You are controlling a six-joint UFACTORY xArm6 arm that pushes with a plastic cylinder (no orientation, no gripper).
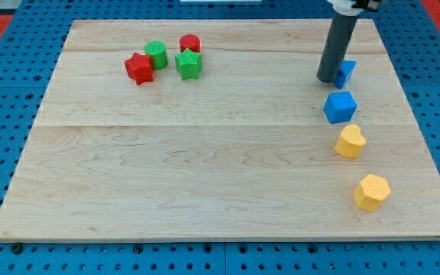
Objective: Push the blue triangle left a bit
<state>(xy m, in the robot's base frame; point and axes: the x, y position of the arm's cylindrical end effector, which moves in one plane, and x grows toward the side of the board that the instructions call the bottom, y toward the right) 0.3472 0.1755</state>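
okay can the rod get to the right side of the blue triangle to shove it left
Probably not yet: my tip sits against the blue triangle on its left side. It would have to circle round; the board to the triangle's right looks free.

Rod — straight, round, dark grey, matte, plain surface, no markings visible. Upper end enters white collar with black part above it, cut off by the view's top edge. My tip (328,79) — flat blunt end, same dark grey, same width as shaft. No cables or screws discernible.
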